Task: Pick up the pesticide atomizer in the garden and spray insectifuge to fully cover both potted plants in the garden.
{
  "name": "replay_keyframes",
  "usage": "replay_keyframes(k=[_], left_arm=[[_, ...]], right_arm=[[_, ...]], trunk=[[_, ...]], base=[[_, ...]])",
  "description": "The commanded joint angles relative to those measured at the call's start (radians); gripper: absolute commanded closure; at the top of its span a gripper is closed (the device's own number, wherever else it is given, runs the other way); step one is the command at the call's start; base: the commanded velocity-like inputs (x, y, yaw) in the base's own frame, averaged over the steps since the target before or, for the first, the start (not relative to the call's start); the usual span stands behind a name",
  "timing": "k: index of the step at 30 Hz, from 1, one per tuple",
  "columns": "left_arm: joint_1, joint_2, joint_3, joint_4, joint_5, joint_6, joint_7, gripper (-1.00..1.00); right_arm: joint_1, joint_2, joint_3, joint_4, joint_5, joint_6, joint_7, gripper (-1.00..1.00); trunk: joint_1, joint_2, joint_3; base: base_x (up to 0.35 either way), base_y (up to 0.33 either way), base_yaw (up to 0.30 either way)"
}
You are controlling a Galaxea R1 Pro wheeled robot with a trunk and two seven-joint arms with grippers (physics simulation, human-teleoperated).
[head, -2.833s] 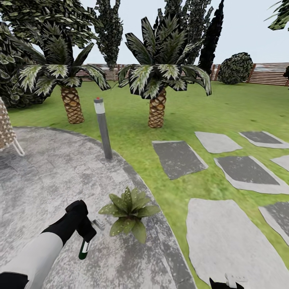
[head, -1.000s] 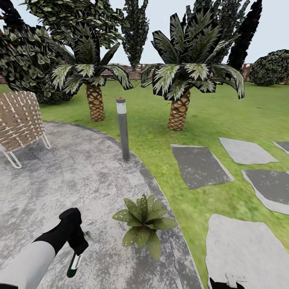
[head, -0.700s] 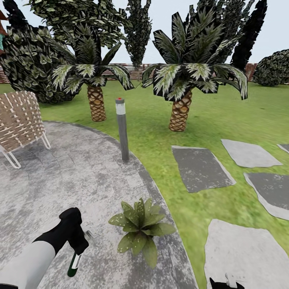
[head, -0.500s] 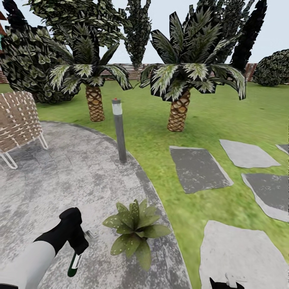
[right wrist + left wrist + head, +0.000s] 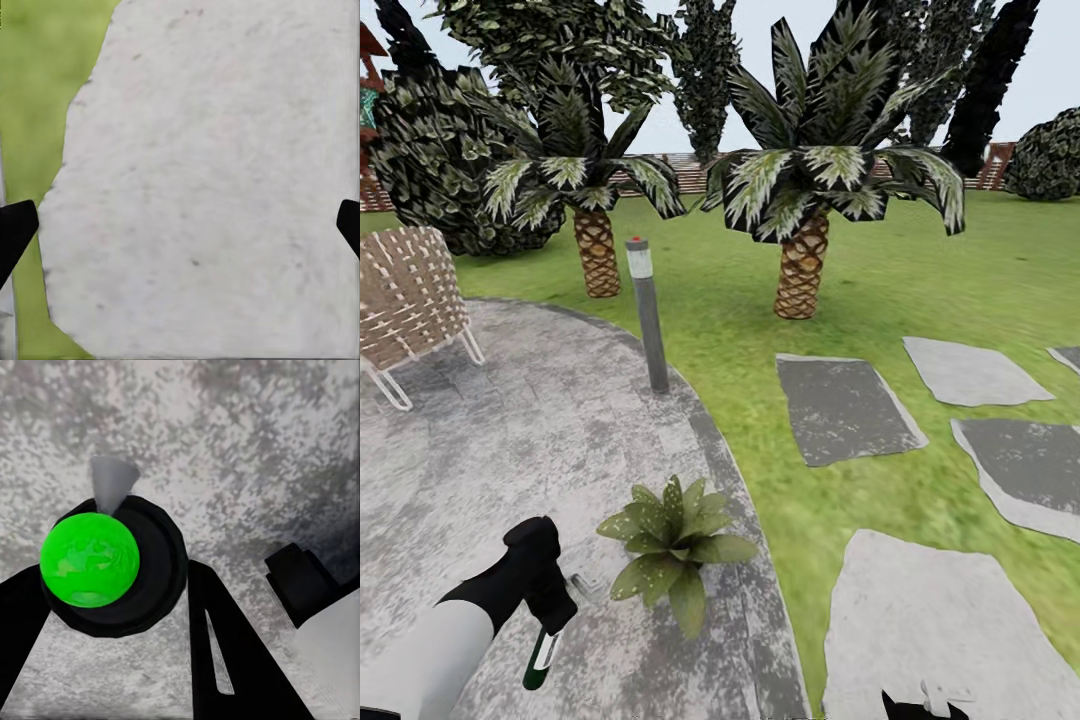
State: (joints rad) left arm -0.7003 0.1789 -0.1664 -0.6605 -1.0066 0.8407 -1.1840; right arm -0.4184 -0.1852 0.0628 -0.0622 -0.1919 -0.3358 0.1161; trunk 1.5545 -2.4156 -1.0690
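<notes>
On the round grey patio (image 5: 510, 450) at the lawn's edge, the pesticide atomizer (image 5: 540, 661) hangs bottle end down, clamped in the left gripper (image 5: 550, 610) fingers. A potted plant (image 5: 670, 535) sits just beside it. The right gripper (image 5: 180, 225) fingers are spread wide over a stepping stone (image 5: 217, 172).

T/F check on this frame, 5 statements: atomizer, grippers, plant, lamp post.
1. The left gripper holds the pesticide atomizer. True.
2. The potted plant sits on the lawn. False: it sits on the paved patio, near its edge.
3. The right gripper is shut on a stone. False: it is open, with a pale stepping stone below it.
4. The bollard lamp post stands upright at the patio edge. True.
5. The atomizer touches the plant's leaves. False: it hangs apart, beside the plant.
</notes>
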Motion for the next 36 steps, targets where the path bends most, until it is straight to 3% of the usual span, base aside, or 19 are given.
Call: replay_keyframes(k=[1,6,19,29,36], left_arm=[[-0.001,0.002,-0.004,-0.001,-0.006,0.007,-0.009,1.00],[-0.001,-0.005,0.020,-0.002,-0.006,0.008,-0.008,1.00],[-0.013,-0.012,0.021,-0.006,-0.004,0.013,-0.014,1.00],[-0.038,-0.035,0.013,-0.007,-0.019,0.014,-0.083,1.00],[-0.103,-0.038,0.010,-0.007,-0.024,0.014,-0.119,1.00]], right_arm=[[0.000,0.000,0.006,0.001,-0.011,-0.003,0.005,-1.00],[0.000,0.000,0.006,0.001,-0.011,-0.003,0.005,-1.00],[0.000,0.000,0.006,0.001,-0.011,-0.003,0.005,-1.00],[0.000,-0.002,0.006,0.001,-0.011,-0.003,0.005,-1.00],[0.000,-0.022,0.008,0.005,-0.009,-0.003,0.005,-1.00]], trunk=[[-0.001,0.000,-0.001],[-0.001,0.000,-0.001],[-0.001,0.000,-0.001],[-0.001,0.000,-0.001],[-0.001,0.000,-0.001]], base=[[-0.159,-0.150,0.225],[-0.065,-0.045,0.242],[0.087,-0.001,0.065],[0.008,0.000,0.158],[0.000,0.000,0.024]])
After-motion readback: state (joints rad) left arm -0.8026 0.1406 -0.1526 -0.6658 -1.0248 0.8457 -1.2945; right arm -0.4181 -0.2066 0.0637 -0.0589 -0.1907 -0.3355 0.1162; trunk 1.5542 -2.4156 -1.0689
